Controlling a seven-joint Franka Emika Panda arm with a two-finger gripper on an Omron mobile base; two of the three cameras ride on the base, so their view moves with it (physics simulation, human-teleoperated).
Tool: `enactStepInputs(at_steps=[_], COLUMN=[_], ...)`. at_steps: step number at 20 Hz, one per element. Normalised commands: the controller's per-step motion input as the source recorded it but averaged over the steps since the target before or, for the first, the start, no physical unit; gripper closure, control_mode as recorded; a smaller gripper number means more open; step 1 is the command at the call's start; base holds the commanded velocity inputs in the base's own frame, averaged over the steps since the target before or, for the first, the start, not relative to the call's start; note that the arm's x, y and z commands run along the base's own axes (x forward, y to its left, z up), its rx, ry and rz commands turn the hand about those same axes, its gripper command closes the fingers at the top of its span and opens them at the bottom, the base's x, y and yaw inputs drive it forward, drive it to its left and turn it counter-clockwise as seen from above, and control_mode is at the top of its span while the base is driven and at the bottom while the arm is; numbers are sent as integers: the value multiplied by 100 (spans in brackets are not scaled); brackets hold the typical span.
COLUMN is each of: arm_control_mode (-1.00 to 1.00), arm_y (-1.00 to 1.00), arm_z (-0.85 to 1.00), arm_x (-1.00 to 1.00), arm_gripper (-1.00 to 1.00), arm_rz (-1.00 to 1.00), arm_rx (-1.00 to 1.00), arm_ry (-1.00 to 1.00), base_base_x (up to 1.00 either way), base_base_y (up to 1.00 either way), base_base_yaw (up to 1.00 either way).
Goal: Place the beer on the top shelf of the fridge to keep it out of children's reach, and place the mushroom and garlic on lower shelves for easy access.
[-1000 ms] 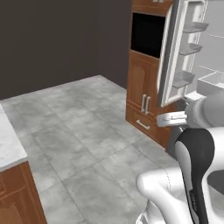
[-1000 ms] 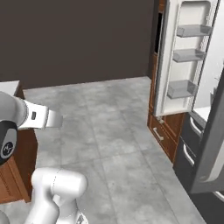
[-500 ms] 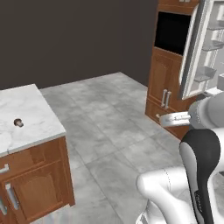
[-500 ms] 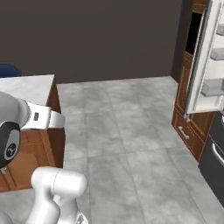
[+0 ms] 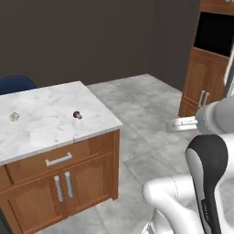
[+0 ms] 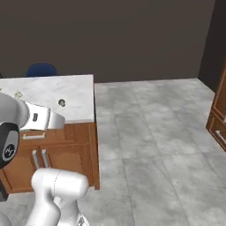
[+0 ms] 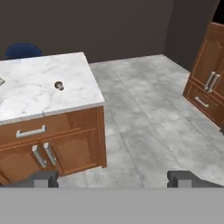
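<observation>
Left base view: mushroom (image 5: pixel 77 115) and garlic (image 5: pixel 14 117) apart on the marble desk (image 5: pixel 50 121), blue chair (image 5: pixel 16 84) behind, oven (image 5: pixel 217 34) far right; right base view: same island; hand view: pincer (image 7: pixel 113 179) spread wide, empty, over bare floor (image 7: pixel 148 122).

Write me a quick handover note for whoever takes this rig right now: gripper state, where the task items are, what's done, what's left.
Gripper: open, empty, facing the island from across the floor.
Mushroom: lying on the island's marble top, near its right end.
Garlic: on the same top, further left, apart from the mushroom.
Beer and fridge interior: out of frame, so their state cannot be told from here.
Done: neither mushroom nor garlic picked up yet.
Left: fetch the mushroom and garlic and set them on the lower fridge shelves; check the beer is on the top shelf.
</observation>
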Motion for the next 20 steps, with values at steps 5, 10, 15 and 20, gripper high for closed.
enactStepInputs(at_steps=[5,10,15,20], arm_control_mode=[100,100,100,100], arm_y=[0,0,0,0], arm_z=[0,0,0,0], arm_x=[0,0,0,0], arm_gripper=[-100,-100,-100,-100], arm_rz=[0,0,0,0], arm_rx=[0,0,0,0], arm_ry=[0,0,0,0], base_base_x=[25,33,35,34], base_base_y=[100,87,38,-6], base_base_yaw=[17,19,24,24])
